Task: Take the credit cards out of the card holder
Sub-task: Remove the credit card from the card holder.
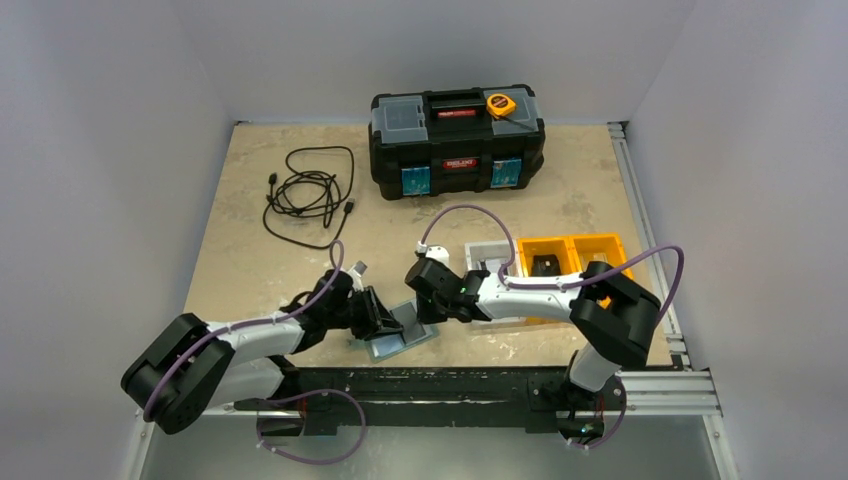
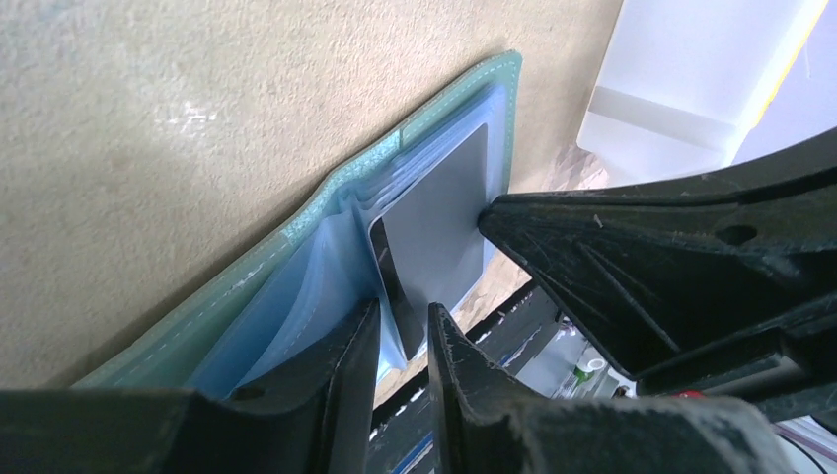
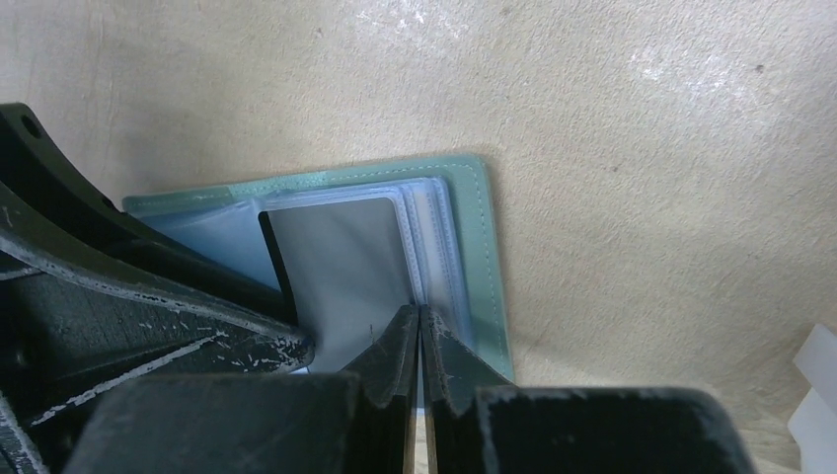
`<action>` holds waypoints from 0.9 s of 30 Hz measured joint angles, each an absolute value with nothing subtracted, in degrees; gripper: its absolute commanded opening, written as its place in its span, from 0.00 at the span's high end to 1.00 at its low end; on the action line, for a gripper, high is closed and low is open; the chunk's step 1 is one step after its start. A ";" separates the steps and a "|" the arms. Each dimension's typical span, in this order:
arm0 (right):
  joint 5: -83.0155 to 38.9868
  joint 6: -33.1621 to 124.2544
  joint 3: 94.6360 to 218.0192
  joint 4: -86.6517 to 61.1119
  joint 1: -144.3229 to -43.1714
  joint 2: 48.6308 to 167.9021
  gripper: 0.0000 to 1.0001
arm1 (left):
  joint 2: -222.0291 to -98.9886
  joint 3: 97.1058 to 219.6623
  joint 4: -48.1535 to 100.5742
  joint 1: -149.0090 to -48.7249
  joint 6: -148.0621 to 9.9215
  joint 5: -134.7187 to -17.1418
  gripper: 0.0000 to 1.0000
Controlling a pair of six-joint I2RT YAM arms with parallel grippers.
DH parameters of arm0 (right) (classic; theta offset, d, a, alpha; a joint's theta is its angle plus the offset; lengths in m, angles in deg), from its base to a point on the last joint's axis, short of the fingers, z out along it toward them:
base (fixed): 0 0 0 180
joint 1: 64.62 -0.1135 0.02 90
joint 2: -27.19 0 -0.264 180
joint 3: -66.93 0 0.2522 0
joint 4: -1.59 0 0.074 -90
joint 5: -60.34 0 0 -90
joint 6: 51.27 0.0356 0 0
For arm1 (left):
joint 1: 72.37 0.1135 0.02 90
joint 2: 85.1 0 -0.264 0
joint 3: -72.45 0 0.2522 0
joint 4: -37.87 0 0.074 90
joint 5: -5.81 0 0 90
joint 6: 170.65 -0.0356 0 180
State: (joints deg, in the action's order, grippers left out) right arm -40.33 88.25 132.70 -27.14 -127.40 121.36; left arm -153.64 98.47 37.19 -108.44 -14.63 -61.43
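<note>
Starting at the near edge of the table [image 1: 250,270], we see both arms reaching inward to meet over the card holder [image 3: 484,247], which lies open and flat on the table just in front of the arm bases, teal cover down and pale blue pockets [image 2: 296,316] facing up. A black card [image 3: 341,262] sits on the pockets, its face catching a grey sheen and its dark edge showing along one side. The left gripper [image 2: 403,336] has its fingers drawn in to a narrow gap, and the card's near corner sits between them, not yet pinched. The right gripper [image 3: 420,331] comes in from the other side with its fingers pressed almost together, only a slit between them; its tip touches down on the pockets right at the card's far edge. We cannot make out a second card.

Just beyond the right gripper stands a white bin [image 1: 490,255], with orange bins [image 1: 575,250] beside it to the right. Farther back on the left lies a coiled black cable [image 1: 310,195]. At the far edge sits a black toolbox [image 1: 457,150], and a yellow tape measure [image 1: 501,104] rests on its lid.
</note>
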 measured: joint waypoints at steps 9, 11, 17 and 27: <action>-38.43 88.88 131.50 -24.36 -125.79 121.36 1.00 | -150.58 94.36 40.73 -108.38 -13.12 -61.45 0.88; -38.06 88.88 131.37 -23.99 -125.68 121.36 1.00 | -150.44 94.23 40.64 -108.38 -13.19 -61.49 0.88; -37.58 88.93 131.13 -23.25 -125.61 121.42 1.00 | -150.90 94.23 40.75 -108.38 -13.17 -61.45 0.89; -37.56 88.88 131.13 -23.09 -125.55 121.42 1.00 | -154.75 94.25 44.66 -108.05 -12.71 -59.74 0.87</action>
